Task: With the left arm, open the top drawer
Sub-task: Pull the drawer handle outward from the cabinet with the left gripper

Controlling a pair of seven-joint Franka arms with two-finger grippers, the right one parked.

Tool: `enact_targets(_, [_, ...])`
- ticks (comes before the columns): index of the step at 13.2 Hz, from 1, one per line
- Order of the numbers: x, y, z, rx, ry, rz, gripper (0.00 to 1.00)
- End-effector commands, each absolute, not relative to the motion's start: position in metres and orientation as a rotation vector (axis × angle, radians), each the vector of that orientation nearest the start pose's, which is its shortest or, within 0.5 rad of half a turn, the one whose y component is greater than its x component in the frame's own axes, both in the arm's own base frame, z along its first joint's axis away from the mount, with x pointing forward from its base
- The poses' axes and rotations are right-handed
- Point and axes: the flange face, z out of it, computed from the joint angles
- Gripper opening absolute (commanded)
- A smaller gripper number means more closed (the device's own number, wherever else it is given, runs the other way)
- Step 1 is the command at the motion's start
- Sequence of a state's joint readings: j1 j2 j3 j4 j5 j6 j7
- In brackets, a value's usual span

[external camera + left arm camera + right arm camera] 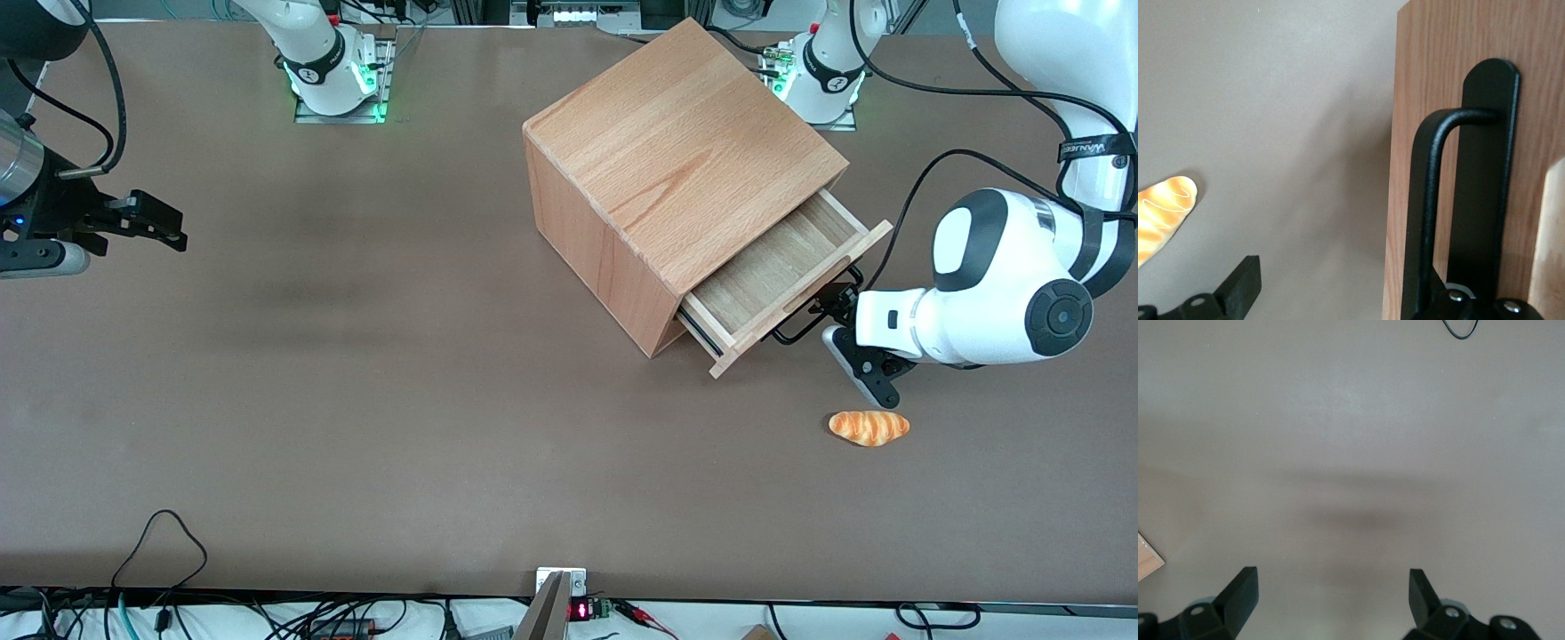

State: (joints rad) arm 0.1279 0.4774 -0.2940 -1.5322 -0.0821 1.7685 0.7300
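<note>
The beech cabinet (676,142) stands at the working arm's end of the table. Its top drawer (773,267) is pulled partway out, and its bare wooden floor shows. The black bar handle (794,331) runs along the drawer's front panel (1425,67). My left arm's gripper (834,309) is right at the front panel, at the handle. Its fingers are spread wide. One finger (1238,287) hangs free over the table, and the other is hidden by the handle bar (1426,200). The gripper (1331,270) holds nothing between its fingers.
A small orange bread roll (869,427) lies on the brown table (356,400), nearer the front camera than the gripper; it also shows as the roll (1161,217) in the left wrist view. Cables run along the table's edges.
</note>
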Motion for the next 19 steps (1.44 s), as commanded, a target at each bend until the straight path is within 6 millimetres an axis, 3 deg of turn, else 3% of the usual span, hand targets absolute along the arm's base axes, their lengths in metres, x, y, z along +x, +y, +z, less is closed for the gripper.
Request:
enact_targets(1, [0.663, -0.078, 0.378, -3.055, 1.451, 0.239, 1.0])
enact_targets(19, [0.701, -0.049, 0.388, -2.996, 1.413, 0.141, 1.0])
